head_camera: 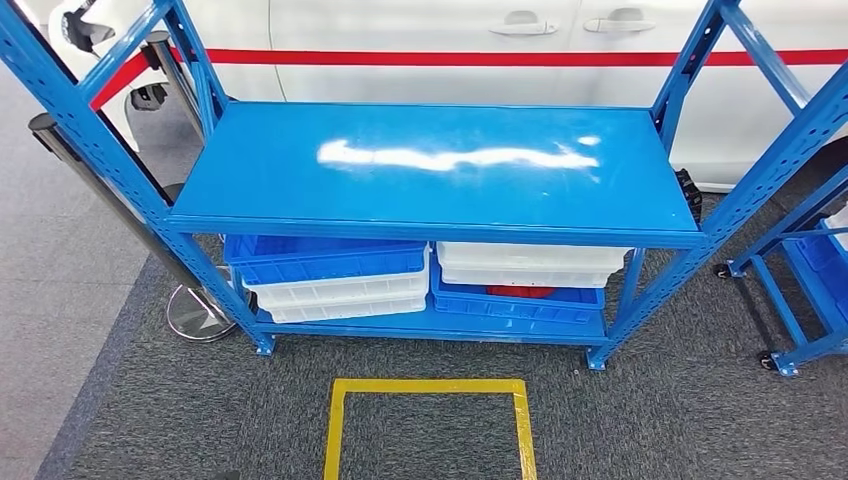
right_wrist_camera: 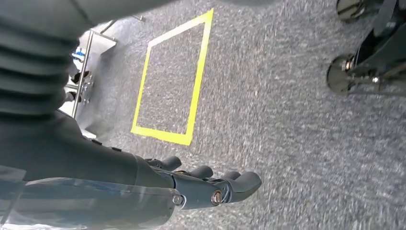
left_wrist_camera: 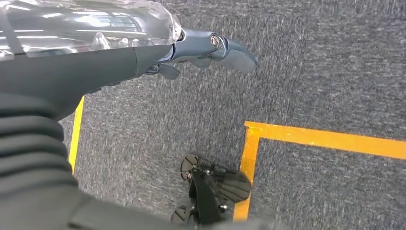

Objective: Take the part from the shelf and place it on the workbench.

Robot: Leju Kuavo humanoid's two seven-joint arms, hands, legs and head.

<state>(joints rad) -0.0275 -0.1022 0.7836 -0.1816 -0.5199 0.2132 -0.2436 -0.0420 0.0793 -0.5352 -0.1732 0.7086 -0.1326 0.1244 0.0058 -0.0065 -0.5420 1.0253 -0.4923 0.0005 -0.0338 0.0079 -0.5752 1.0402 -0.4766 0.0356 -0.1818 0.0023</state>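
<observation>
Shelf: a blue metal shelf [head_camera: 440, 165] stands ahead of the robot, its top board bare and glossy, in front of a white vehicle [head_camera: 430, 40] with a red stripe.
Bins: on the lower level, blue and white bins are stacked in two piles, a blue bin [head_camera: 325, 258] on top at the left and a white bin [head_camera: 530, 262] on top at the right.
Part: a red part [head_camera: 520, 291] shows in the lower right blue bin [head_camera: 515, 303], mostly hidden beneath the white bin; it lies well apart from both hands, ahead of them.
Left hand: the left hand [left_wrist_camera: 210, 50] hangs over the grey carpet [left_wrist_camera: 311, 72], fingers loosely extended and holding nothing.
Right hand: the right hand [right_wrist_camera: 210, 184] hangs over the carpet too, fingers slightly curled and apart, with nothing in them.
Floor mark: a yellow taped square [head_camera: 430, 425] lies on the carpet between the robot and the shelf, near both hands.
</observation>
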